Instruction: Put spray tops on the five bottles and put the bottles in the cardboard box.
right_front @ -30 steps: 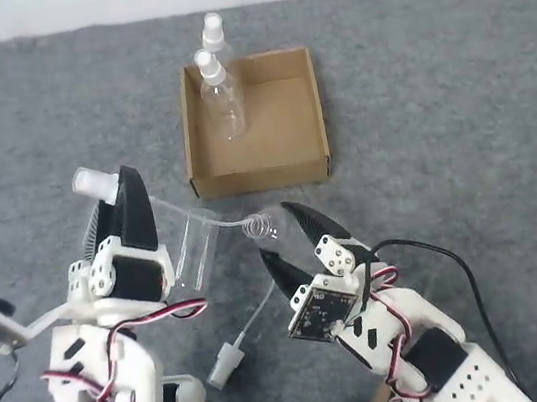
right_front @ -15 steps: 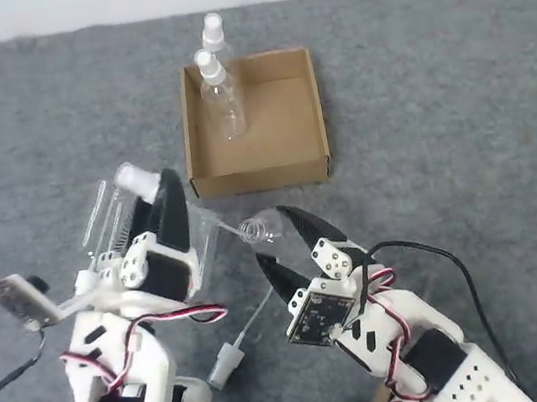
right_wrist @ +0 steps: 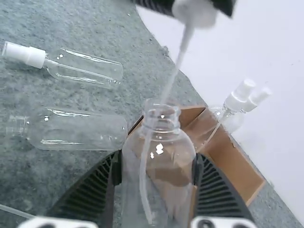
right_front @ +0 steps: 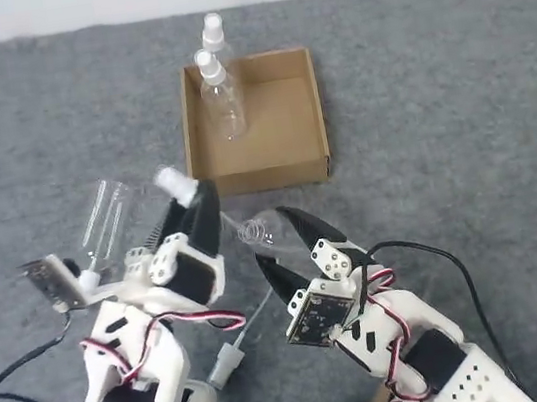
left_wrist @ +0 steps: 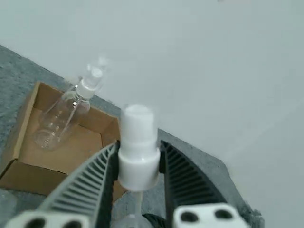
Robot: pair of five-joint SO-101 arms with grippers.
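Swung right since a second ago, off the carpet side and down over the bottle neck: left gripper (right_front: 199, 211). Clamped there between ribbed black jaws, a white plastic spray top (left_wrist: 138, 147), its thin translucent dip tube hanging down into the open neck of a clear, round-shouldered bottle (right_wrist: 159, 161). Held upright in the curved jaws of the right gripper (right_wrist: 156, 190), just in front of the brown cardboard box (right_front: 207, 182). Two capped bottles (right_front: 221, 97) leaning in the box's far corner. Lying on the grey pile carpet (right_front: 433, 85): a capped bottle (right_wrist: 80, 69), an uncapped bottle (right_wrist: 71, 130) and a loose spray top (right_front: 227, 361).
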